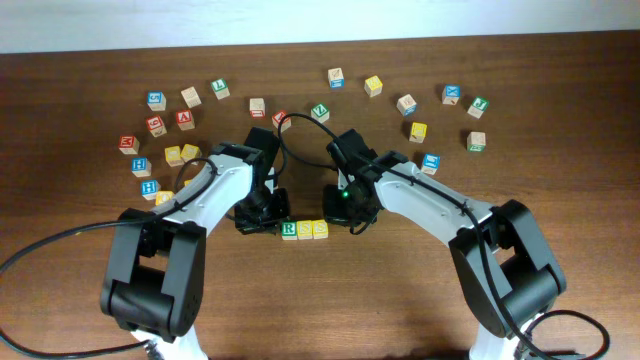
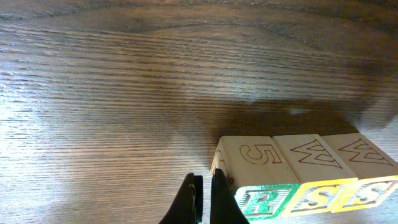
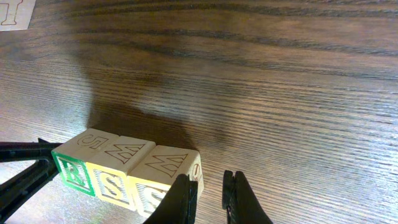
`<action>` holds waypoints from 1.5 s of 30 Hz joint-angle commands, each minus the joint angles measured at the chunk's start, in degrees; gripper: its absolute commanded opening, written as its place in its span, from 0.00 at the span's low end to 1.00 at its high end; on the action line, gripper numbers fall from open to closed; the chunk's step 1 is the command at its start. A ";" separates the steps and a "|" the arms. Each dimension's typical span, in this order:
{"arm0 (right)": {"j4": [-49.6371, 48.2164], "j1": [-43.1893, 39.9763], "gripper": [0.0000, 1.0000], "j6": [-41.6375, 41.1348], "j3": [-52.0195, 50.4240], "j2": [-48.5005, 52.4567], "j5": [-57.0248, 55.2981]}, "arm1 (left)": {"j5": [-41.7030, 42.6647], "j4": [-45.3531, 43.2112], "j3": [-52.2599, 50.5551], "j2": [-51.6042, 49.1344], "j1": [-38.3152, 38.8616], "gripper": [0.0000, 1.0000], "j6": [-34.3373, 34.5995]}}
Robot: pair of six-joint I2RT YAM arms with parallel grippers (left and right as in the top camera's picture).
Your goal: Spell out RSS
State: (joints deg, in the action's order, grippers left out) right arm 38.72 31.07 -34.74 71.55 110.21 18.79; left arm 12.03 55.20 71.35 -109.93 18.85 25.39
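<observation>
Overhead, RSS (image 1: 304, 229) reads in a touching row at lower centre of the worktop (image 1: 330, 310). Your left gripper (image 2: 203, 198) is pressed together beside R; right gripper (image 3: 209, 194) slightly spread, empty. Spelling looks finished: lift both clear without nudging.

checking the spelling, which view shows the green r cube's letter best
Left wrist: the R cube sits close, its green R facing the camera. Overhead shows the cube small but legible, at the start of the row. Right wrist shows it at a slant, at the row's far end.
</observation>
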 commanded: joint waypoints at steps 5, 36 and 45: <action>4.44 -2.51 0.10 -0.28 -0.31 -0.17 -0.35 | 0.83 -0.50 -0.46 0.87 0.28 0.00 0.72; 5.35 -0.52 0.19 1.64 -1.95 -0.17 -2.95 | -3.54 -2.23 -0.44 0.90 2.23 0.00 0.76; 4.72 3.80 0.14 -2.19 -3.37 -0.17 0.39 | -5.01 -1.99 -0.44 0.87 -6.21 0.00 0.76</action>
State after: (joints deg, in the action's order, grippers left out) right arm 44.27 34.81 -35.55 68.55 110.21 19.29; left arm 8.16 53.06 71.33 -109.93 14.87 25.41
